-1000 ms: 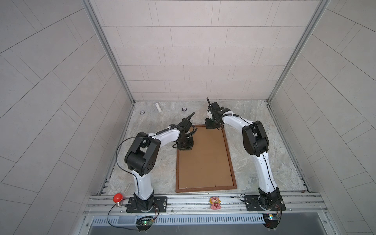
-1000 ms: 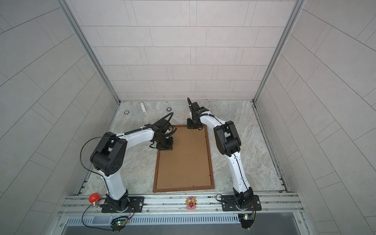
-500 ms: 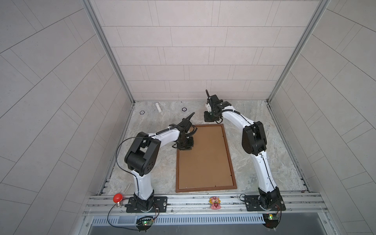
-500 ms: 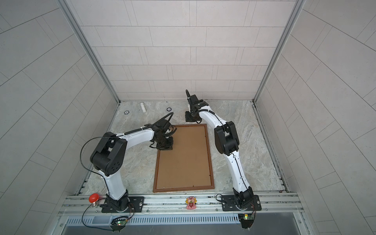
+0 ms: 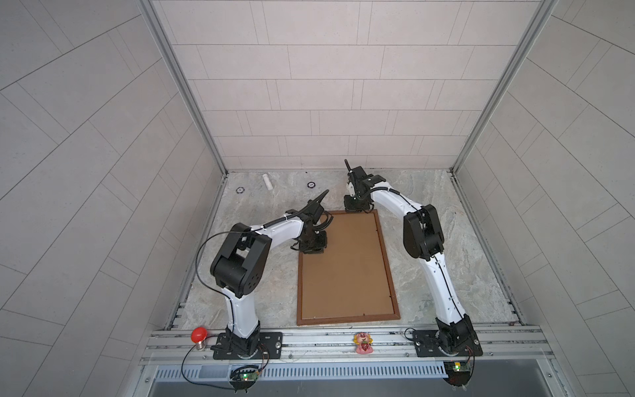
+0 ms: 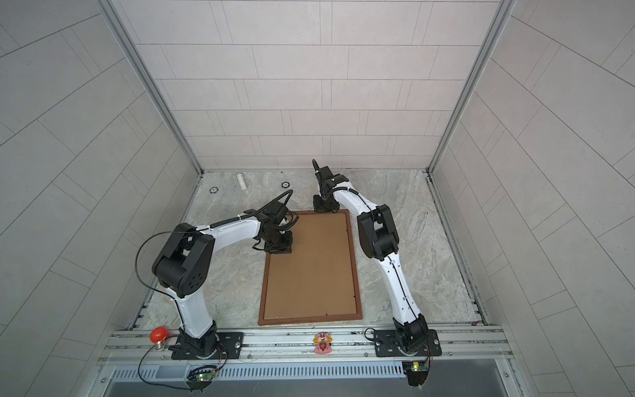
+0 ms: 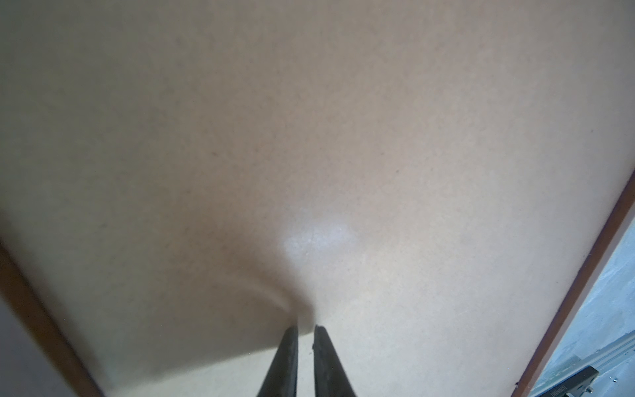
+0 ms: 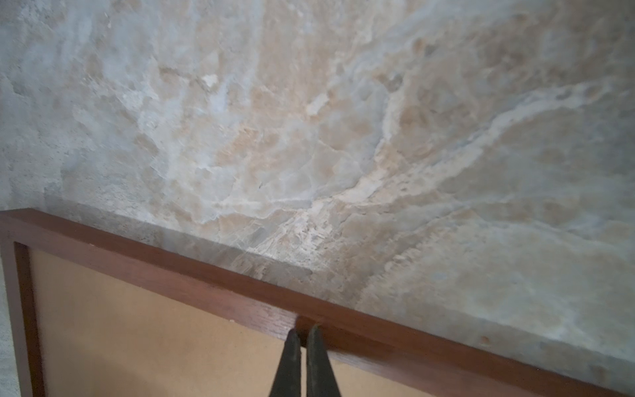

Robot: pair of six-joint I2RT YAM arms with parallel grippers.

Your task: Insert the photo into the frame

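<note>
Bare marble tabletop either side of the frame; white tube far back.
</note>
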